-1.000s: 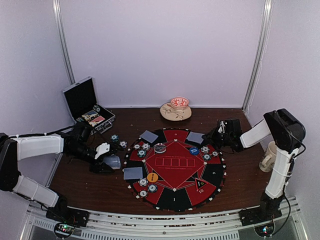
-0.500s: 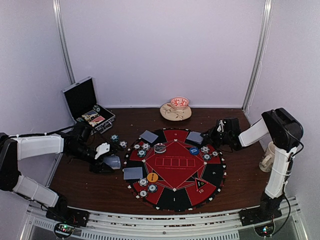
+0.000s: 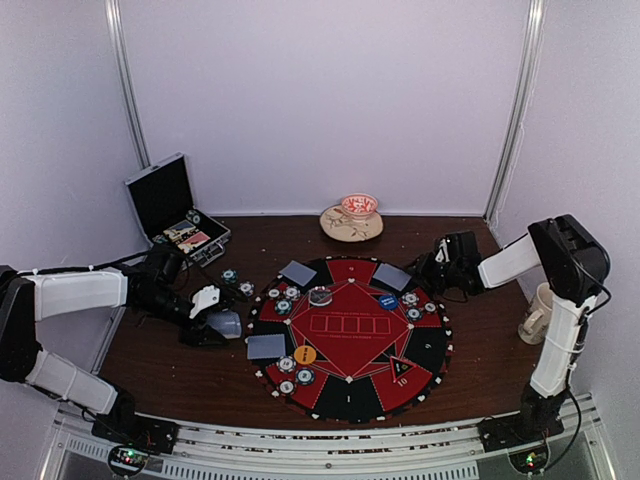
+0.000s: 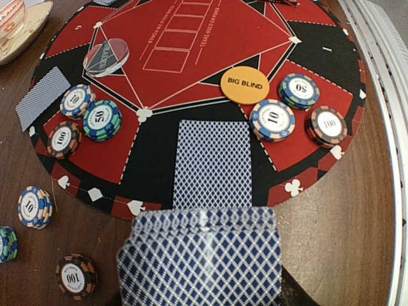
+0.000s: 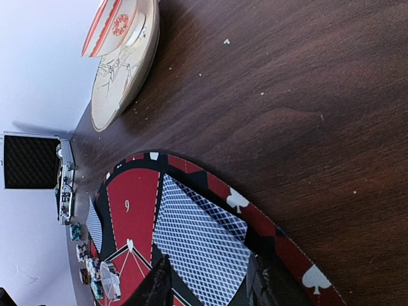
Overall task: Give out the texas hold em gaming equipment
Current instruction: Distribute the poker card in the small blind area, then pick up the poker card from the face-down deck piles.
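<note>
Arms reach toward the round mat (image 3: 350, 350) from both sides in the overhead view. The left arm (image 3: 80, 292) lies low and nearly level across the surface (image 3: 170, 370) from 9 o'clock, with the left claw (image 3: 212, 320) just off the mat's 9 o'clock rim, clenched on a stack of cards (image 3: 227, 323). The right arm (image 3: 560, 330) rises from its base at 4 o'clock, folds sharply at the elbow and sends its forearm leftward, so the right claw (image 3: 440, 268) sits at the mat's 1 o'clock rim, just beside the far card (image 3: 390, 276). Two other cards lie on the mat, at 11 o'clock (image 3: 297, 272) and 9 o'clock (image 3: 266, 346). An orange disc (image 3: 305, 354) lies at 8 o'clock, a blue disc (image 3: 388, 300) at 2 o'clock, and an open case (image 3: 165, 200) stands off the mat at 10 o'clock. From the left wrist, the stack of cards (image 4: 201, 255) fills 6 o'clock and hides the fingers. Beyond it lies a single card (image 4: 212, 162), with the orange disc (image 4: 245, 84) and three chip stacks (image 4: 272, 120) at its 1 o'clock, and loose chips (image 4: 34, 206) rest on bare surface at 8 o'clock. From the right wrist, the right claw (image 5: 209, 271) is released, its dark fingers (image 5: 156, 287) apart at 6 o'clock and gripping nothing. The far card (image 5: 201, 236) lies flat on the mat just beyond them, and a saucer (image 5: 118, 76) sits at 11 o'clock.
</note>
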You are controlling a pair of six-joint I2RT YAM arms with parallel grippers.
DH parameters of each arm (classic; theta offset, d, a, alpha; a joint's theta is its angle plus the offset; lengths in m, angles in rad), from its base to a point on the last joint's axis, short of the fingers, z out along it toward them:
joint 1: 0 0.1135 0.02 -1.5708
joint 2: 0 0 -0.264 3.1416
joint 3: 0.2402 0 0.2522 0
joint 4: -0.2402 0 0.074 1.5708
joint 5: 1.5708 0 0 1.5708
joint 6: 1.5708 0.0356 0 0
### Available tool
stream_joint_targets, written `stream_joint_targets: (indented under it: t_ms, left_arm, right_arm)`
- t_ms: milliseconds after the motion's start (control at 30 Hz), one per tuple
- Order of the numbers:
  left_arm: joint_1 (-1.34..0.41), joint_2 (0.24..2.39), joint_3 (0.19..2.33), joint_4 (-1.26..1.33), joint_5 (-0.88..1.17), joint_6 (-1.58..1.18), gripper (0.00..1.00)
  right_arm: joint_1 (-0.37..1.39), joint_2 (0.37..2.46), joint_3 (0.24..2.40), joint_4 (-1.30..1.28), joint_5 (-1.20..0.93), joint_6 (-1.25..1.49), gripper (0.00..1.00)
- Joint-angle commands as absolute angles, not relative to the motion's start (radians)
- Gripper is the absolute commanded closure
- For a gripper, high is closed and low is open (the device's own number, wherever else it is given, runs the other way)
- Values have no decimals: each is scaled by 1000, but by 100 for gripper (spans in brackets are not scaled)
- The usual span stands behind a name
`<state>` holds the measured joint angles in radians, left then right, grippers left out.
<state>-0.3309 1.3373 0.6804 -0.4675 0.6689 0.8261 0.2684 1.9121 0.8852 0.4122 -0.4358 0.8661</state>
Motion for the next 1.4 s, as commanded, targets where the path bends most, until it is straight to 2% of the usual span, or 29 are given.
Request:
stream_joint_targets:
  t_ms: [0, 267, 500, 667, 900, 1367]
  left_arm:
    - [-325, 1342, 683, -442, 684, 838, 48]
    - [-326, 1346, 683, -442, 682, 838, 48]
    - [-325, 1343, 684, -443, 680, 836, 48]
    - [-325, 1330, 681, -443, 680, 833, 48]
    - [-326, 1326, 680, -443, 678, 833, 48]
    - [-326, 1317, 678, -448, 684, 836, 48]
  right_arm:
    - [267, 1862, 917, 341, -366, 825, 56]
    - [333, 1743, 948, 196, -192, 738, 44]
    - [574, 1684, 1030, 170, -185, 703, 40]
    - [758, 1764, 1096, 274, -319, 750, 39]
    - [935, 1945, 1251, 336, -399, 799, 36]
    - [1070, 2220, 1530, 304, -419, 848, 31]
